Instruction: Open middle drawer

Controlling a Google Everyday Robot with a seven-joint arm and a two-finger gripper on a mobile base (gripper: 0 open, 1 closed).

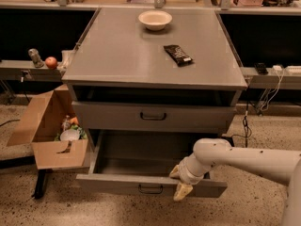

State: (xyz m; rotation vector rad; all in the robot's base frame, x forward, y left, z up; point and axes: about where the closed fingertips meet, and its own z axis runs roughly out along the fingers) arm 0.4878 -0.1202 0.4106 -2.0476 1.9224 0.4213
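The middle drawer (117, 185) is a wide, shallow grey drawer with a small dark loop handle (150, 189). It stands pulled well out of the grey cabinet (141, 60), and its inside looks empty. My gripper (179, 181) is at the drawer's front panel, right of the handle. One yellowish finger is behind the panel's top edge and the other is in front of it, spread apart. The taller-fronted drawer (153, 117) above is slightly out. The lowest drawer is hidden under the open one.
A white bowl (155, 19) and a dark snack packet (178, 54) lie on the cabinet top. An open cardboard box (51, 131) with items stands on the floor at the left. An apple (51, 62) sits on the left shelf. Cables hang at the right.
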